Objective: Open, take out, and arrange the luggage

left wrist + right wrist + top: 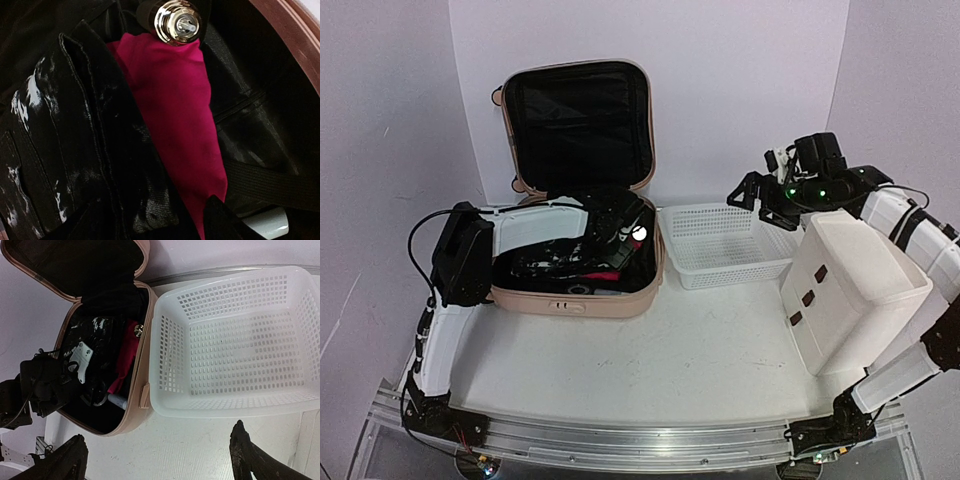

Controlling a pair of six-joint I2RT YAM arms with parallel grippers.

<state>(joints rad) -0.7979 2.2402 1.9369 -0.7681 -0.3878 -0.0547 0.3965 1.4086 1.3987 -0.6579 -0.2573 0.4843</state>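
Pale pink hard-shell suitcase [570, 300] open on white tabletop [700, 350], lid upright, just left of white mesh plastic basket [170, 340]. Left gripper [615, 228] down inside suitcase; grip not yet closed. Left wrist shows magenta cloth [180, 115], chrome knob [177, 21]. Right wrist shows right gripper [160, 460] spread wide above basket. Pale backdrop [740, 80] behind.

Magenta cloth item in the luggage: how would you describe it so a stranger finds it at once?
Start at the open pale pink luggage left of the white mesh basket. Inside its lower half, among glossy black items, lies a magenta fabric bundle, next to a shiny metal cap. It is the only bright colour there.
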